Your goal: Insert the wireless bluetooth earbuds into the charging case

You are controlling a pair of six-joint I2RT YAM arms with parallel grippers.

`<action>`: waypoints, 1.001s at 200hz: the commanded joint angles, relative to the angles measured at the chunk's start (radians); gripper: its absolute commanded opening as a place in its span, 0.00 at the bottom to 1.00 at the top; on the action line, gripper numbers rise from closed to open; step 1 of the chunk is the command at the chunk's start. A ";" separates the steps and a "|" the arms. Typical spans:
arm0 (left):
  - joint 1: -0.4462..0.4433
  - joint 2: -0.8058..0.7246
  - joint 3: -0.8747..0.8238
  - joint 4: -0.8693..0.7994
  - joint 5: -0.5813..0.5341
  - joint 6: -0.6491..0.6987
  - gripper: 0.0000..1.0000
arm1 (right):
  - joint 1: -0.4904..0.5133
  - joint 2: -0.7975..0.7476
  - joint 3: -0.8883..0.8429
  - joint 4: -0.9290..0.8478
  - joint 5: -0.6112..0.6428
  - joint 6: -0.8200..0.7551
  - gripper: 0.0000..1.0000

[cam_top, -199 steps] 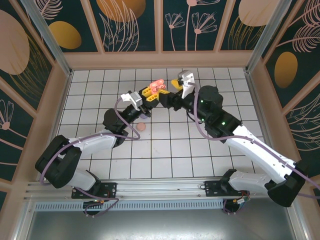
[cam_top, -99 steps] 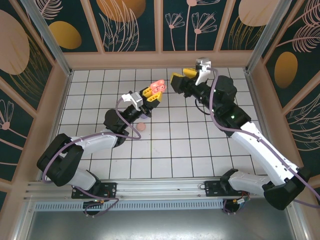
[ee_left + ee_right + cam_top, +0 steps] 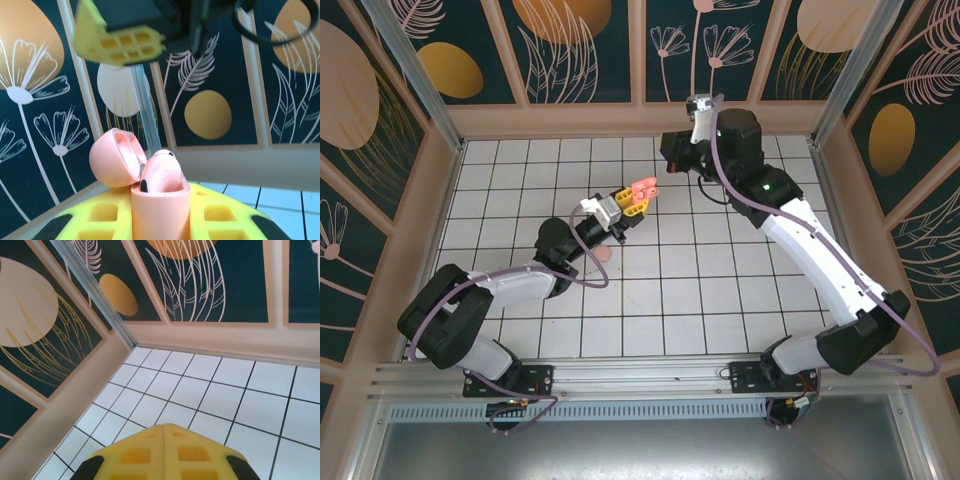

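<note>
1. While the left gripper (image 3: 160, 222) pinches the charging case (image 3: 160, 207) between its yellow fingers (image 3: 97, 220), the case stands upright in the left wrist view. It is salmon-pink, with its lid (image 3: 112, 157) swung open to the left.
2. One earbud (image 3: 162, 172), the same pink with a small dark spot on its side, sits in the mouth of the case. Its rounded top rises above the rim. Whether it is pushed fully home cannot be told.
3. Seen from the top camera, the case is held up off the tiled floor (image 3: 720, 280) at the tip of the left arm (image 3: 510, 285), over the back half of the floor near the middle.
4. The right gripper (image 3: 164, 440) has its jaws closed. In the right wrist view its two yellow fingers meet along a seam with nothing between them, above the floor's corner.
5. From the top camera, the right arm (image 3: 800, 240) reaches up toward the back wall (image 3: 580, 60), and its tip is apart from the case. In the left wrist view, one of its waffle-patterned yellow fingers hangs above the open case without touching it.
6. A small pink object (image 3: 605, 253) lies on a tile just beside the left arm, partly hidden. It is too small to tell what it is.
</note>
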 commanded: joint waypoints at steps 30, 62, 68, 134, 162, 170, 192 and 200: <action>-0.005 0.021 -0.017 0.009 0.027 0.052 0.00 | -0.005 0.120 0.140 -0.181 -0.120 0.017 0.00; -0.005 0.030 -0.011 0.034 0.032 0.036 0.00 | -0.006 0.167 0.167 -0.214 -0.156 0.016 0.00; -0.005 0.033 -0.009 0.038 0.032 0.034 0.00 | -0.006 0.174 0.170 -0.221 -0.164 0.016 0.00; -0.004 0.070 0.018 0.095 0.011 -0.001 0.00 | 0.041 0.187 0.146 -0.315 -0.181 -0.032 0.00; -0.005 0.085 0.029 0.111 0.000 -0.012 0.00 | 0.061 0.153 0.079 -0.338 -0.172 -0.041 0.00; -0.004 0.088 0.032 0.115 -0.004 -0.015 0.00 | 0.063 0.141 0.056 -0.341 -0.171 -0.041 0.00; -0.004 0.096 0.035 0.132 -0.017 -0.025 0.00 | 0.066 0.088 -0.008 -0.339 -0.158 -0.033 0.00; -0.004 0.097 0.035 0.141 -0.021 -0.032 0.00 | 0.066 0.066 -0.029 -0.337 -0.152 -0.027 0.00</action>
